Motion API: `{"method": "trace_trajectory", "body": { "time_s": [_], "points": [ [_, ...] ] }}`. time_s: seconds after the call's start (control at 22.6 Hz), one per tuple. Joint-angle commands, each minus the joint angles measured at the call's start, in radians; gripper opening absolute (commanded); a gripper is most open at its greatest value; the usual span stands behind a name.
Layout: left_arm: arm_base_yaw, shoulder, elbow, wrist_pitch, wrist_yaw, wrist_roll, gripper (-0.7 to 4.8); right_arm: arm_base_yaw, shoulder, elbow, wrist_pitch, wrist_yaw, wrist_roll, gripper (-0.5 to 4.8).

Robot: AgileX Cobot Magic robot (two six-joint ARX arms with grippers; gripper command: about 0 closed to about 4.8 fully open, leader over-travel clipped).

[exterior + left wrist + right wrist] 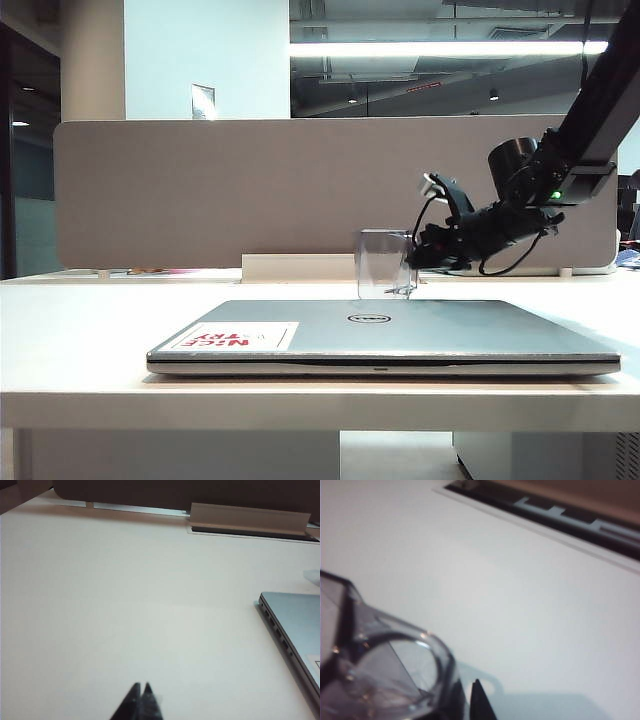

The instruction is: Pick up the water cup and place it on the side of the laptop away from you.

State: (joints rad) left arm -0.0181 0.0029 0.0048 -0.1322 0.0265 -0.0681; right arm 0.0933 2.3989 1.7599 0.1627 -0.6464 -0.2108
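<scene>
Where the black right arm reaches in from the upper right of the exterior view, its right tool [418,262] sits at the handle side of the small clear glass water cup [385,264], on the far side of the laptop. In the right wrist view one dark fingertip [479,700] shows just beside the rounded glass handle; the second finger is not clearly seen, so whether this tool is apart or clamped on the handle cannot be told from the pictures. The water cup stands upright beyond the far edge of the wide, thin silver-grey closed laptop [400,335], slightly right of the round logo on the lid. Its base shows just above the lid's far edge, resting on the worktop in the exterior view; the right wrist view shows its thick base [385,675] on the white worktop [520,590].

The left tool [141,690] appears only in the left wrist view, low over bare worktop to the left of the laptop, its two dark fingertips together with nothing between them. The laptop's left edge with its row of ports is visible from that view.

The laptop lies flat near the front edge of the worktop, with a white sticker with red lettering [235,338] on the near left part of the lid. A grey fabric partition panel [250,190] stands along the far edge of the worktop, with a pale cable tray [297,266] at its foot.
</scene>
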Motion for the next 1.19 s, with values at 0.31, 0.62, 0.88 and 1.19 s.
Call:
{"method": "trace_trajectory", "body": {
  "time_s": [0.31, 0.62, 0.88, 1.19],
  "points": [
    [-0.001, 0.001, 0.003, 0.008, 0.003, 0.001, -0.05, 0.001, -0.043, 0.002, -0.077, 0.023, -0.003, 0.64],
    [-0.001, 0.001, 0.003, 0.015, 0.000, 0.001, -0.05, 0.001, -0.080, 0.002, -0.183, 0.061, -0.003, 0.64],
    [-0.001, 0.001, 0.003, 0.015, 0.000, 0.000, -0.05, 0.002, -0.092, 0.002, -0.299, 0.095, -0.005, 0.65],
    [-0.001, 0.001, 0.003, 0.015, 0.000, 0.000, -0.05, 0.002, -0.119, 0.002, -0.331, 0.096, -0.007, 0.65]
  ]
}}
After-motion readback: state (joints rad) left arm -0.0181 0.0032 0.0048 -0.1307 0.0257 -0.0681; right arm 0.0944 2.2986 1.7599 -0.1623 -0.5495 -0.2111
